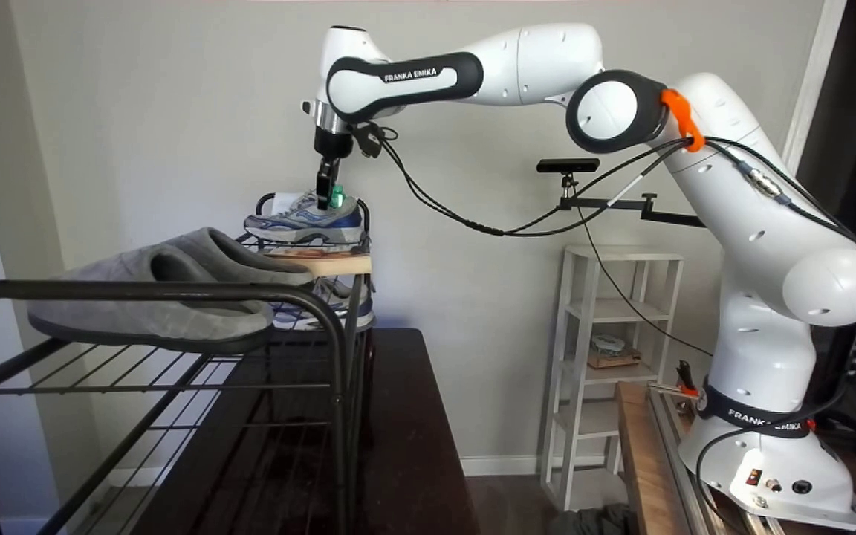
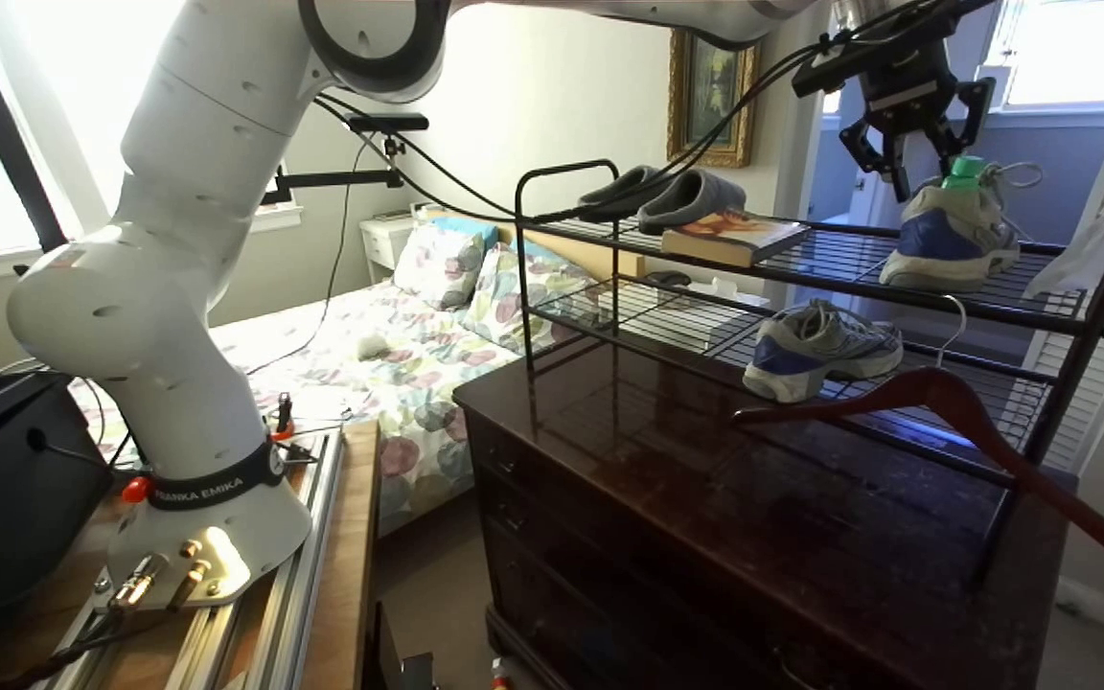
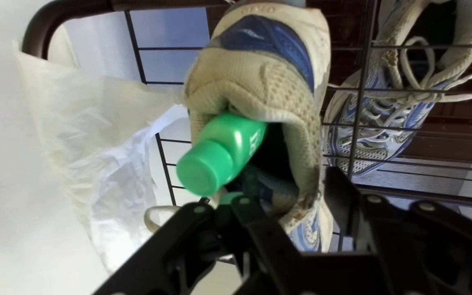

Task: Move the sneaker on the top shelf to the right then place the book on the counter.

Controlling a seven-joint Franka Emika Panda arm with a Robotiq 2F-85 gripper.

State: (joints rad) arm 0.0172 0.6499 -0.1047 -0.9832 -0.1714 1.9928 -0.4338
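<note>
The grey-white and blue sneaker [image 1: 307, 221] sits on the top wire shelf at one end; it also shows in an exterior view [image 2: 945, 235] and the wrist view [image 3: 256, 78]. A green bottle [image 3: 219, 155] sticks out of its opening. My gripper [image 2: 926, 180] points down at the sneaker with its fingers apart. In the wrist view [image 3: 289, 188] one finger is over the shoe's opening and the other is outside its side wall; contact is unclear. The book [image 2: 739, 240] lies flat on the same shelf, between sneaker and slippers. The counter [image 2: 648, 422] is the dark dresser top under the rack.
Grey slippers [image 2: 691, 199] stand at the shelf's other end. Another sneaker [image 2: 816, 350] is on the lower shelf. A wooden hanger [image 2: 945, 388] hangs at the rack's front. A white plastic sheet [image 3: 100, 155] drapes over the end rail beside the sneaker.
</note>
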